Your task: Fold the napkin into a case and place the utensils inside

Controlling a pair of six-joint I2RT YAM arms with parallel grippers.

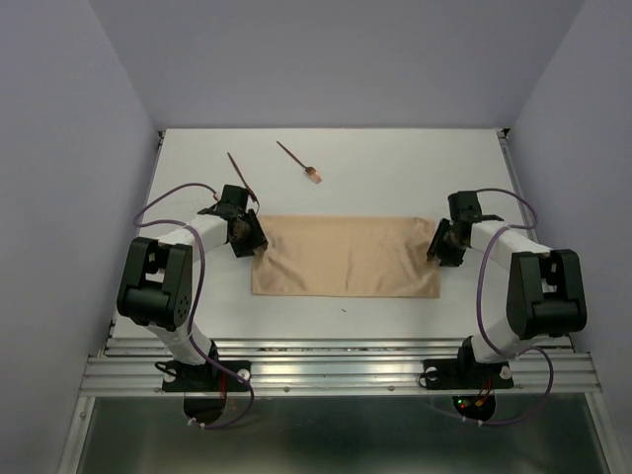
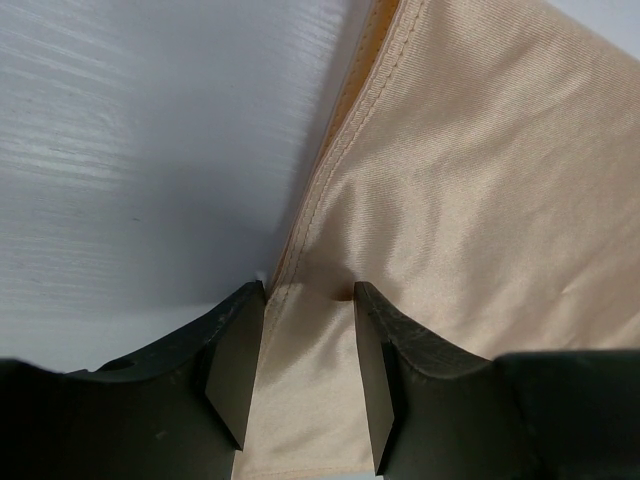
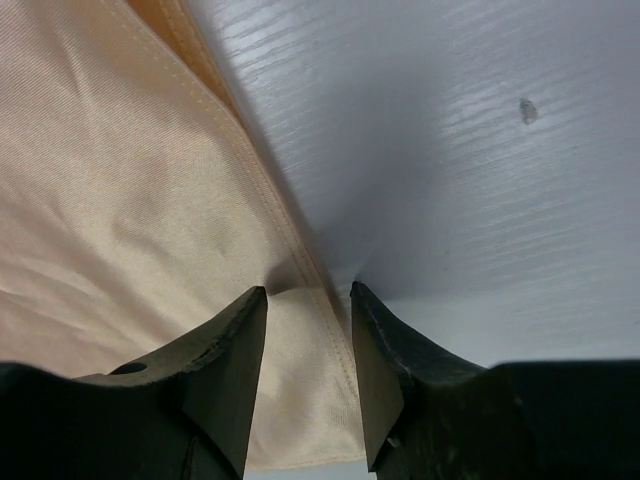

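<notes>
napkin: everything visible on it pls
The napkin is a tan, satiny cloth rectangle with a stitched hem, lying flat on the white table, long side across, apparently doubled: a second layer shows at both short edges. The left claw and right claw each straddle one short edge, fingers apart, fabric puckering at the tips.

White table (image 1: 395,168), pale lavender walls (image 1: 59,148)
</notes>
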